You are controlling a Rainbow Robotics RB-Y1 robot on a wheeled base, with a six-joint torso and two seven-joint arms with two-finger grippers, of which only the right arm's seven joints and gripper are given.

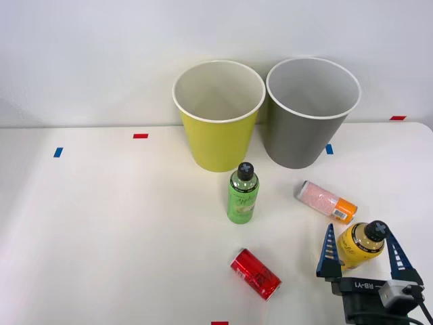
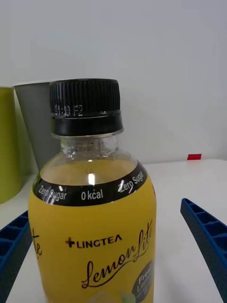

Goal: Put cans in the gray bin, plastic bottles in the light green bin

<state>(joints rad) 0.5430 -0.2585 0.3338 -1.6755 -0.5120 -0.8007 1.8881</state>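
- The right tool (image 1: pixel 364 252) stands wide open at the near right of the worktop (image 1: pixel 101 223), one blue ribbed finger (image 2: pixel 205 236) on each side of the yellow bottle (image 1: pixel 361 245); neither finger touches it, so nothing is held yet.
- The yellow bottle stands upright between the fingers, black cap (image 2: pixel 86 108) on, filled with yellow drink to just below the neck.
- Judged from that fill, it will be fairly heavy for its size. The body looks stiff enough to squeeze, but the glossy label may be slippery.
- The best hold is probably across the wide labelled body, below the shoulder, rather than on the narrow neck.
- Just beyond it lies the pink can (image 1: pixel 326 201), on its side with the orange end toward the tool.
- The red can (image 1: pixel 256 273) lies on its side to the left, well apart.
- The green bottle (image 1: pixel 243 194) stands upright near the middle, just in front of the bins.
- The light green bin (image 1: pixel 218 132) and the gray bin (image 1: pixel 304 132) stand side by side at the back; what shows of each inside is bare.
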